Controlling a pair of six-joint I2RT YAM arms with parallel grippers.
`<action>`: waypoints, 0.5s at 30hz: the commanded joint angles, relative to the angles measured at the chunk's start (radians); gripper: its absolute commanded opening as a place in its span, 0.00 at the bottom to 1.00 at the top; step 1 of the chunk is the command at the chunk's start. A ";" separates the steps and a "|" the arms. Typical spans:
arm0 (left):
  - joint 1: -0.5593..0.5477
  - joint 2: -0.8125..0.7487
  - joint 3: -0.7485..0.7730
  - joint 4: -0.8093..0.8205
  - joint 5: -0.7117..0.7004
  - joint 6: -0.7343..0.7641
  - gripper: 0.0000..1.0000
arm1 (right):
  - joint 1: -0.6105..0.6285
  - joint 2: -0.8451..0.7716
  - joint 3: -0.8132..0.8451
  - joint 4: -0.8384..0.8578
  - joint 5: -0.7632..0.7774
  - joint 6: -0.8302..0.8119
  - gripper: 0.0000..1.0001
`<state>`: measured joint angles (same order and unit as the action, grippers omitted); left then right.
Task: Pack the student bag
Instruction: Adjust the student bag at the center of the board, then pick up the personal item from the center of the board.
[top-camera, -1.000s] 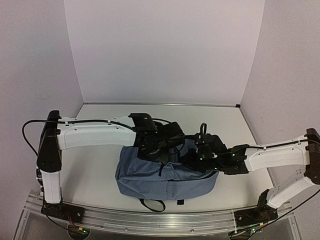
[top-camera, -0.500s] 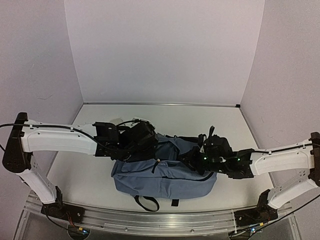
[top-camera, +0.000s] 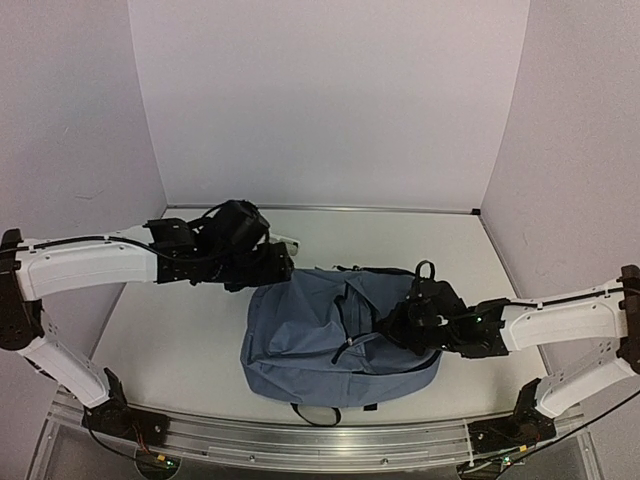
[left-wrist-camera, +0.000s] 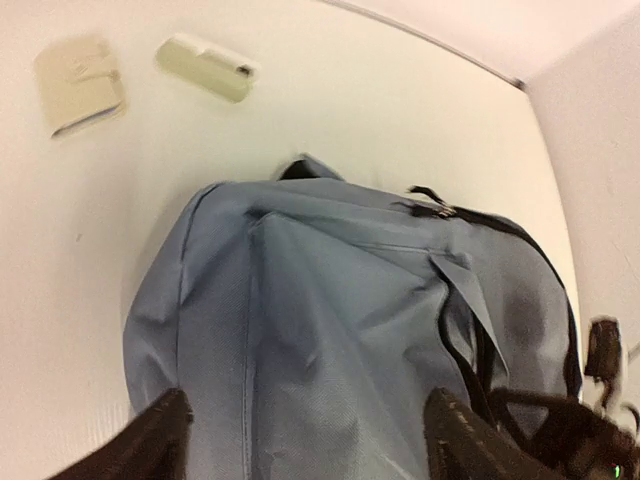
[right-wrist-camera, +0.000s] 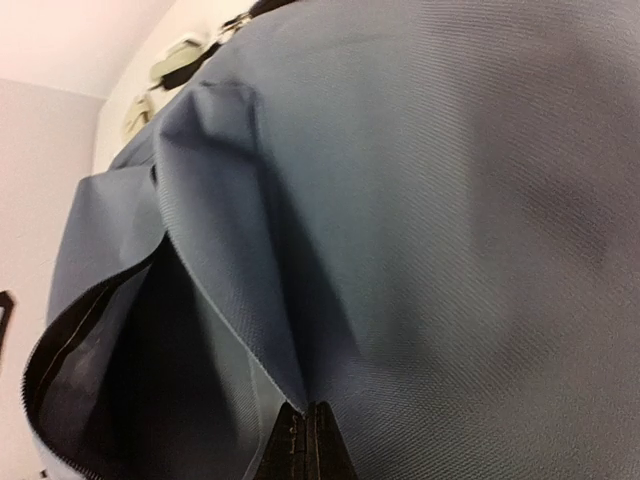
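The student bag is a dusty-blue backpack lying flat in the middle of the table, its black loop toward the near edge. My left gripper is open at the bag's far left corner. In the left wrist view its fingers stand wide apart over the blue fabric and hold nothing. My right gripper is shut on a fold of the bag's fabric, beside the dark open zip mouth. From above, the right gripper sits on the bag's right half.
Two small beige objects lie on the table beyond the bag's far left end; one shows from above as a pale piece. Purple walls close in the table on three sides. A metal rail runs along the near edge.
My left gripper has opened, let go of the bag and drawn back to the far left. The bag has dropped flatter and shifted right. My right gripper has stayed shut on the fabric.
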<state>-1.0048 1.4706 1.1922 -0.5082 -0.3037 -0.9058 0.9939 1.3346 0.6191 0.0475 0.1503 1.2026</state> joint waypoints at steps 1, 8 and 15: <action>0.066 -0.124 -0.005 0.154 0.315 0.208 0.97 | -0.013 0.004 -0.002 -0.100 0.096 -0.029 0.00; 0.435 -0.120 -0.007 0.071 0.513 0.195 1.00 | -0.013 0.016 0.026 -0.099 0.090 -0.051 0.00; 0.705 0.023 -0.077 0.326 0.696 0.145 0.98 | -0.012 0.046 0.060 -0.095 0.073 -0.067 0.00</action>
<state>-0.3756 1.4025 1.1357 -0.3433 0.2390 -0.7390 0.9886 1.3522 0.6453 -0.0019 0.1795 1.1578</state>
